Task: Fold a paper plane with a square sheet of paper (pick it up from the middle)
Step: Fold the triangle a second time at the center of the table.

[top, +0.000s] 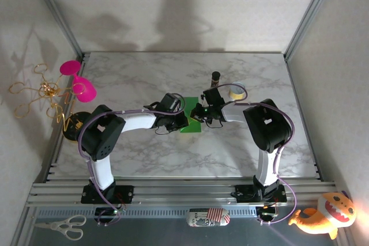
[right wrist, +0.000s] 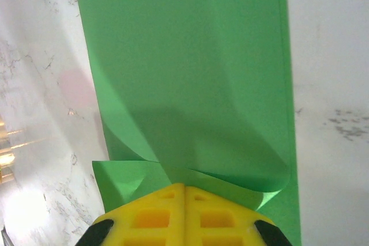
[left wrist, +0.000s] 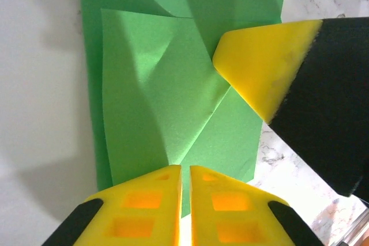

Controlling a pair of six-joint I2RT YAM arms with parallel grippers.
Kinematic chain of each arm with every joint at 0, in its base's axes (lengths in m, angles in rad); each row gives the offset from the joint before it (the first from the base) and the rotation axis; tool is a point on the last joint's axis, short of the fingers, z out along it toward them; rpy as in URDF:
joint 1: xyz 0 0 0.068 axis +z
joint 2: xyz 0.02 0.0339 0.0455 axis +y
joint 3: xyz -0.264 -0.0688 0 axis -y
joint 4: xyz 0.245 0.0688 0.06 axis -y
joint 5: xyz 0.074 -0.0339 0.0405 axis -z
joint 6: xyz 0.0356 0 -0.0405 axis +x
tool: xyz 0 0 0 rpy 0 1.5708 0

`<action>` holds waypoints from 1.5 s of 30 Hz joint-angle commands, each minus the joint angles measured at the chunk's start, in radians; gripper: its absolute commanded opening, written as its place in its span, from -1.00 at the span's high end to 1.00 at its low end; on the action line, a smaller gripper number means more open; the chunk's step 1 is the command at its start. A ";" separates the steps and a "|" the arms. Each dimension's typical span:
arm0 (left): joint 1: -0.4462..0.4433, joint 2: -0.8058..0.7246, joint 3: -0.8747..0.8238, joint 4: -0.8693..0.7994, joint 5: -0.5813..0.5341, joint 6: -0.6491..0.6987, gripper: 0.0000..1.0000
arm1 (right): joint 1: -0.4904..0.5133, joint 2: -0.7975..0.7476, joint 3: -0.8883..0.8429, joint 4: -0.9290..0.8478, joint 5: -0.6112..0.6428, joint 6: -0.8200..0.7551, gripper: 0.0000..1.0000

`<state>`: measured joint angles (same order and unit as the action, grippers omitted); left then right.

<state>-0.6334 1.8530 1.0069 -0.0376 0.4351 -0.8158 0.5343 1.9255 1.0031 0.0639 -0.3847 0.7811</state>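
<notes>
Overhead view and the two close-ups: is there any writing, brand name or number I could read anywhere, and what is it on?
No text can be read in any of the views.
Sheet of paper: plain green, no print on it.
Striped packet by the front rail: it has a pattern that may include print, too small and blurred to read.

We can read no text, label, brand, number or sign anywhere. The small striped object (top: pixel 209 218) lying just beyond the near edge of the desk (top: pixel 144 159) carries printed markings, but they are too small for us to make out.
</notes>
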 commanded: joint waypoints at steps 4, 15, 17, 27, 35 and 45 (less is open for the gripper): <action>-0.006 0.024 -0.033 0.004 0.011 0.001 0.78 | -0.005 0.093 -0.031 -0.162 0.119 -0.003 0.93; -0.003 0.031 -0.069 -0.044 -0.003 0.057 0.82 | -0.004 0.098 -0.026 -0.173 0.120 -0.008 0.93; -0.003 0.026 -0.078 -0.073 0.001 0.084 0.82 | -0.006 0.099 -0.026 -0.174 0.121 -0.008 0.93; -0.003 -0.037 -0.135 -0.272 -0.015 0.246 0.86 | -0.005 0.105 -0.017 -0.182 0.122 -0.013 0.93; 0.017 -0.143 -0.098 -0.334 -0.056 0.272 0.87 | -0.006 0.104 -0.015 -0.175 0.118 -0.016 0.93; 0.020 -0.106 -0.010 -0.096 -0.037 0.125 0.85 | -0.005 0.102 -0.020 -0.164 0.111 -0.008 0.94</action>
<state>-0.6201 1.7084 0.9649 -0.2077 0.4068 -0.6277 0.5346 1.9354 1.0267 0.0338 -0.3893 0.7773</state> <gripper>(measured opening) 0.075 0.063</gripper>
